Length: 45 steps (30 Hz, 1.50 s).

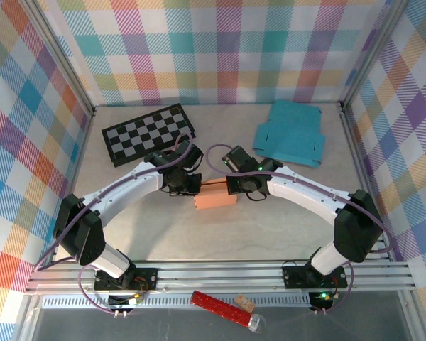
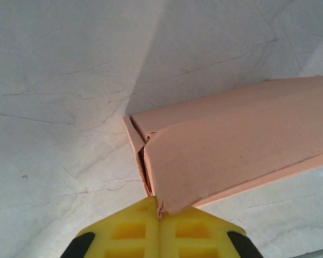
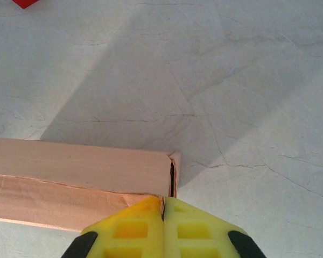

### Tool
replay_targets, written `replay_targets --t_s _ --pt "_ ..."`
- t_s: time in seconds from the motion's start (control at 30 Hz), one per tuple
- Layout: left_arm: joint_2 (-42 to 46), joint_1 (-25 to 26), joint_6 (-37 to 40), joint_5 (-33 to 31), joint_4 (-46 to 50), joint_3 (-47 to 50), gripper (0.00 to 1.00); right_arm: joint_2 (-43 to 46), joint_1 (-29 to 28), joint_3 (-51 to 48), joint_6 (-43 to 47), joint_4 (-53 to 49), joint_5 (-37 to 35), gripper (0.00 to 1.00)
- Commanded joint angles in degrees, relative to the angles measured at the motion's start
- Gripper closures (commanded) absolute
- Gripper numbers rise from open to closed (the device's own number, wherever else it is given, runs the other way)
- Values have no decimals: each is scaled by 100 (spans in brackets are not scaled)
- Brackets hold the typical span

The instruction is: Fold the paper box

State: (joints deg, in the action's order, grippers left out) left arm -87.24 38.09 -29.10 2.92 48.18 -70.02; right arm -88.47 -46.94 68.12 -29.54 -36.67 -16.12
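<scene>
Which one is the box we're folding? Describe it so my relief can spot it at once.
On the grey table, look to the middle, between the left gripper and the right gripper: the paper box lies there. It is the only salmon-coloured, folded-up block; the teal cardboard farther back lies flat, and the checkerboard is black and white.
</scene>
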Motion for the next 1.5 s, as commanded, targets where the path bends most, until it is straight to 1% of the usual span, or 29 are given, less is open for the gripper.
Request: replay_targets --t_s 0.0,0.2,0.4,0.6,0.7,0.77,0.87,0.97,1.1,1.27,1.37,1.47 --pt "180 -20 93 149 -214 268 99 79 -52 -276 75 292 118 100" --pt "346 6 176 125 -476 556 99 277 -67 -743 256 761 171 100" --pt "431 141 280 -110 -485 639 99 312 -61 -947 272 741 129 100" --pt "497 351 343 -389 -556 743 99 392 -61 -884 247 548 173 99" --pt "553 466 406 -657 -580 794 100 356 -61 -562 55 124 324 85" --pt "622 514 403 -814 -590 821 100 425 -61 -404 -139 -73 572 72" --pt "664 546 371 -978 -573 837 100 568 -31 -288 -641 -294 965 54" --pt "677 579 320 -1089 -573 856 100 678 101 -233 -1257 -495 1447 41" --pt "714 620 243 -1166 -636 893 100 814 396 -219 -1965 -592 2078 36" --pt "713 704 153 -1208 -670 924 100 1136 720 -267 -2951 -271 2529 30" --pt "756 743 48 -1267 -674 944 100 1264 912 -411 -3884 52 2785 22" --pt "822 790 -86 -1332 -718 1006 100 1361 1119 -807 -5112 616 3219 19"
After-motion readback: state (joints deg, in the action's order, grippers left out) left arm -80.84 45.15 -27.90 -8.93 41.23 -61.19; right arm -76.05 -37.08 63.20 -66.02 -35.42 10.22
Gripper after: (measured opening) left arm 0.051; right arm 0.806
